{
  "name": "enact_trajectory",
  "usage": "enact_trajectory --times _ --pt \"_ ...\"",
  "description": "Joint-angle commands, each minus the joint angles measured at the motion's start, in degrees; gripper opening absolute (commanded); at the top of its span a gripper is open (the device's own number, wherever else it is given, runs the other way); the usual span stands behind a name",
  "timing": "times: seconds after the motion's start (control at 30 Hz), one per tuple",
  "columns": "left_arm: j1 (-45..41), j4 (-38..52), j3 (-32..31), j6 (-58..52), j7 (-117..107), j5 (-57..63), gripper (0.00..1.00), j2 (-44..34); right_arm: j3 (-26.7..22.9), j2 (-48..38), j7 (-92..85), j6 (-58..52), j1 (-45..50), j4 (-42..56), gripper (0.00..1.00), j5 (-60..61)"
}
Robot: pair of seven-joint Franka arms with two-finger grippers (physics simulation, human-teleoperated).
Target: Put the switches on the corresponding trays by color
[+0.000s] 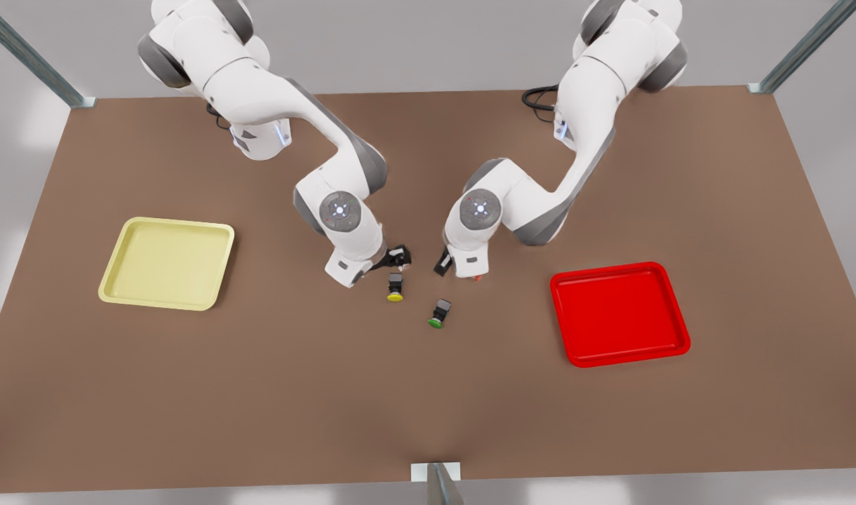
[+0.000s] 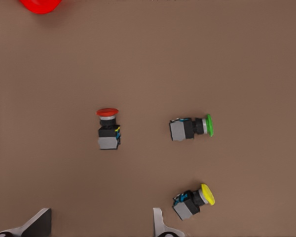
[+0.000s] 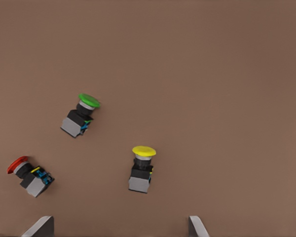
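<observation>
– Three switches? I count three on the bench (image 1: 259, 393).
– Yes, three. The yellow switch (image 1: 395, 288), the red switch (image 2: 108, 129) and a green switch (image 1: 439, 313). All lie on their sides in the middle of the front view, near each other but not touching.
– And trays?
– Two. The yellow tray (image 1: 168, 263) is at the left of the frame, the red tray (image 1: 617, 312) at the right. Both are well apart from the switches.
– Which way does the yellow one point?
– Its long side runs up and down the front view, cap toward the bottom edge. The red one's cap peeks out, turned more to the right, from under an arm.
– How many grippers?
– Two. The left gripper (image 1: 459, 273) hangs over the red switch, right of middle, fingers apart. The right gripper (image 1: 393, 261) hangs just above the yellow switch in the frame, fingers apart too. Neither holds anything.
</observation>
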Motion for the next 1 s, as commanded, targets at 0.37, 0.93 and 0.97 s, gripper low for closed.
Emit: enact_trajectory --times 0.37,0.93,0.97 --pt "0.7 -9.0 3.4 10.1 3.3 5.0 1.0 1.8 -0.2 6.2 7.4 8.0 3.4 -2.3 1.0 -1.8" --pt "2.7 -29.1 2.9 30.5 -1.6 2.5 1.0 -3.3 -1.1 14.7 16.4 11.5 3.7 -1.8 1.0 -2.0" --pt "2.6 -29.1 2.9 31.2 -1.7 2.5 1.0 -3.0 -1.1 14.8 16.2 11.4 3.6 -1.8 1.0 -2.0"
